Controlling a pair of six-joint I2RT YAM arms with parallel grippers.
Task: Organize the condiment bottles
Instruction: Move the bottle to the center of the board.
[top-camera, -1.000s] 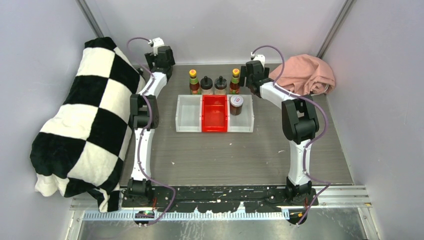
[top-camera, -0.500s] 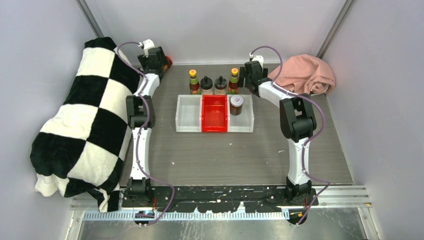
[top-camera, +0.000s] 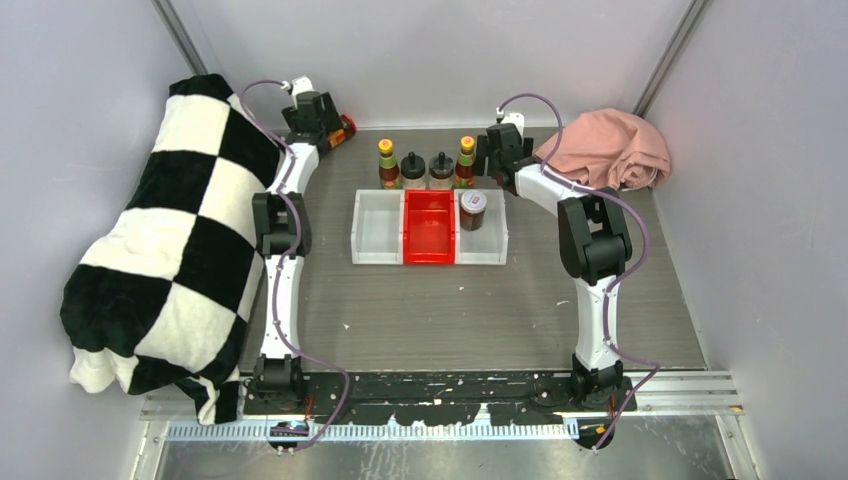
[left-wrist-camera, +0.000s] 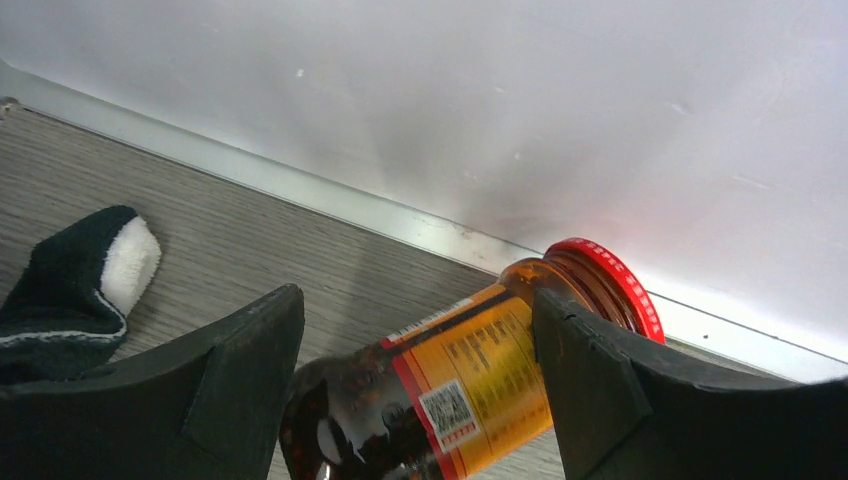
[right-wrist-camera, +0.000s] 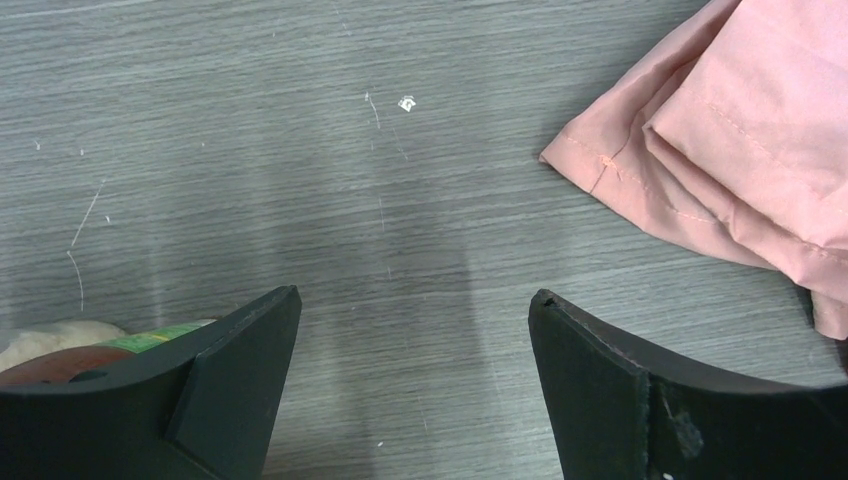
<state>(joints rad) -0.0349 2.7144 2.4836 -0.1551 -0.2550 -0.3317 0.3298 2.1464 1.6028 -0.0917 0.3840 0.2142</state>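
Two yellow-capped red sauce bottles (top-camera: 387, 160) (top-camera: 467, 158) and two black-lidded shakers (top-camera: 413, 168) (top-camera: 441, 168) stand in a row behind the bins. A white-lidded dark jar (top-camera: 473, 208) stands in the right white bin (top-camera: 492, 250). A second, red-lidded jar (top-camera: 344, 126) with an orange label lies tilted by the back wall. In the left wrist view this jar (left-wrist-camera: 480, 380) lies between the wide-open fingers of my left gripper (left-wrist-camera: 418, 293), also seen from the top (top-camera: 326, 124). My right gripper (top-camera: 494, 158) is open and empty (right-wrist-camera: 415, 293) over bare table, just right of the right sauce bottle (right-wrist-camera: 90, 350).
A left white bin (top-camera: 378, 250) and a red bin (top-camera: 430, 250) sit beside the right one, mid-table. A black-and-white checked blanket (top-camera: 170, 230) lies along the left side, its corner near the left gripper (left-wrist-camera: 80, 285). A pink cloth (top-camera: 610, 148) lies at the back right (right-wrist-camera: 740, 130).
My left gripper has turned and edged slightly left, and the lying red-lidded jar has come into view beside it. My right gripper has edged slightly left towards the bottle row.
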